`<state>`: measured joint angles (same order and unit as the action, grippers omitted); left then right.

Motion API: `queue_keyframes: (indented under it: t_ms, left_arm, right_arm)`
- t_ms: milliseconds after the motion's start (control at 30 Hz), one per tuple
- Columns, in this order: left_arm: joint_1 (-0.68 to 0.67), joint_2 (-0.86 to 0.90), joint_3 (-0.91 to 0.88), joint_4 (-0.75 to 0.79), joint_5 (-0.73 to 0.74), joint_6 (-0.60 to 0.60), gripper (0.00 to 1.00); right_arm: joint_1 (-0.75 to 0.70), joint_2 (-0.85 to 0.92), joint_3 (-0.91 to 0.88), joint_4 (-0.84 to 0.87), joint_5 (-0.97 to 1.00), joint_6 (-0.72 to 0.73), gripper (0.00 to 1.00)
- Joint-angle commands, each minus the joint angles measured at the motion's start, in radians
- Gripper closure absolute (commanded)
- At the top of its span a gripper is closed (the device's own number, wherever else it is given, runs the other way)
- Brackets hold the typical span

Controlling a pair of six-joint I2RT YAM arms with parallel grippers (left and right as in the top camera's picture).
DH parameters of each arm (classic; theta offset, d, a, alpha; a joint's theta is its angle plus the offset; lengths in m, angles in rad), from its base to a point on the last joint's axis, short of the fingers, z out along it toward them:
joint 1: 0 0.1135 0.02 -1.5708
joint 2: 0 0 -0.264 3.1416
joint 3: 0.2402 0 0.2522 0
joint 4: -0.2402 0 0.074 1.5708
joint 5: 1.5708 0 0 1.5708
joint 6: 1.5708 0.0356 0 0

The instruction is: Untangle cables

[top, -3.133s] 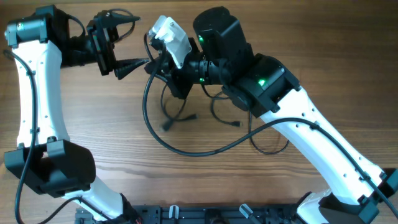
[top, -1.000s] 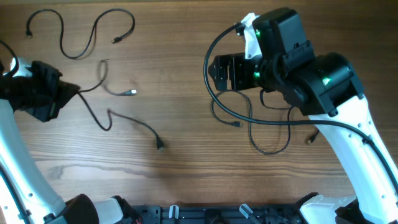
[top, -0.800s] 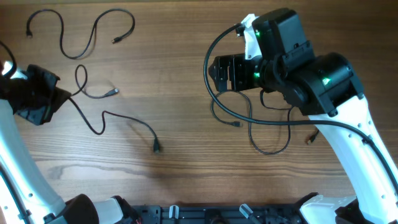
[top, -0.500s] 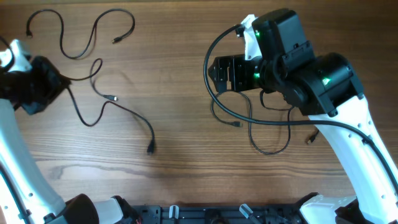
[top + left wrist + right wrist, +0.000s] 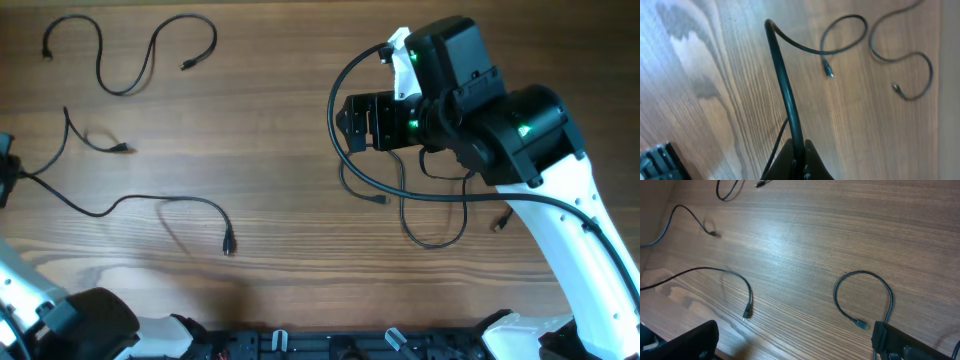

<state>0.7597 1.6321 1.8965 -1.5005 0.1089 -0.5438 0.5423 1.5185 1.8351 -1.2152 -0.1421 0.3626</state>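
Wood counter point(image 5: 290, 285), cables logged by view.

Overhead: free cable point(image 5: 118, 92) at upper left, separated. Held cable point(image 5: 180, 200) at lower left runs off the frame edge. Remaining loops point(image 5: 435, 245) sit centre right beneath my right arm point(image 5: 560, 220); I judge them unsorted.

Left wrist: left pincer point(image 5: 797, 152) pinched tight on held cable.

Right wrist: right pincer point(image 5: 793, 330) spread wide, empty, hovering over the loops.

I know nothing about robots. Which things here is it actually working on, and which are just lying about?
Part of the job:
- thin black cable pinched in the left gripper
- wavy thin black cable lying loose, ungripped
- thin black cables looped under the right arm

Just there:
- thick black wire on the right arm
- wooden table
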Motion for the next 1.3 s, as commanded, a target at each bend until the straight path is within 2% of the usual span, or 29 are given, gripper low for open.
queue_keyframes:
  t_ms: [0, 67, 100, 133, 200, 267, 333, 433, 467, 600, 733, 900, 1000, 1133, 1267]
  left_arm:
    - [0.021, 0.040, -0.019, -0.009, 0.020, -0.227, 0.96]
    - [0.021, 0.052, -0.019, -0.008, 0.077, -0.216, 0.96]
    - [0.021, 0.053, -0.019, -0.010, 0.123, -0.169, 0.96]
    - [0.016, 0.053, -0.019, -0.005, 0.193, -0.081, 0.96]
    - [-0.002, 0.053, -0.019, 0.006, 0.468, 0.215, 0.96]
    - [-0.037, 0.053, -0.019, -0.003, 0.725, 0.439, 0.96]
    - [-0.087, 0.049, -0.019, -0.013, 0.890, 0.581, 0.96]
    - [-0.198, 0.043, -0.018, -0.015, 0.927, 0.694, 0.96]
    - [-0.245, 0.042, -0.018, -0.019, 0.922, 0.724, 0.96]
    - [-0.378, 0.037, -0.018, -0.026, 0.824, 0.724, 0.96]
    - [-0.474, -0.010, -0.018, -0.027, 0.612, 0.724, 0.96]
    - [-0.431, -0.102, -0.018, -0.026, 0.542, 0.724, 0.96]
    - [-0.378, -0.108, -0.023, -0.039, 0.389, 0.724, 0.96]
    - [-0.377, -0.107, -0.098, -0.030, 0.178, 0.714, 0.96]
    - [-0.349, -0.106, -0.184, 0.036, -0.013, 0.558, 0.96]
  right_arm:
    - [-0.001, 0.002, 0.004, 0.005, -0.016, 0.007, 0.00]
    - [-0.001, 0.004, 0.004, 0.005, -0.016, 0.007, 0.00]
    - [-0.001, 0.005, 0.004, 0.006, -0.016, 0.007, 0.00]
    - [-0.001, 0.008, 0.004, 0.007, -0.016, 0.007, 0.00]
    - [-0.001, 0.019, 0.004, 0.017, -0.016, 0.007, 0.00]
    - [-0.001, 0.032, 0.004, 0.025, -0.016, 0.008, 0.00]
    - [-0.001, 0.043, 0.004, 0.024, -0.016, 0.008, 0.01]
    - [-0.001, 0.049, 0.004, 0.021, -0.016, 0.008, 0.00]
    - [-0.001, 0.049, 0.004, 0.021, -0.016, 0.008, 0.00]
    - [-0.001, 0.049, 0.004, 0.020, -0.016, 0.007, 0.01]
    - [-0.001, 0.049, 0.004, 0.026, -0.016, 0.008, 0.00]
    - [-0.001, 0.049, 0.004, 0.028, -0.016, 0.007, 0.00]
    - [-0.001, 0.049, 0.004, 0.029, -0.015, 0.008, 0.00]
    - [-0.001, 0.049, 0.004, 0.034, -0.016, 0.008, 0.00]
    - [-0.001, 0.049, 0.004, 0.030, -0.016, 0.007, 0.00]
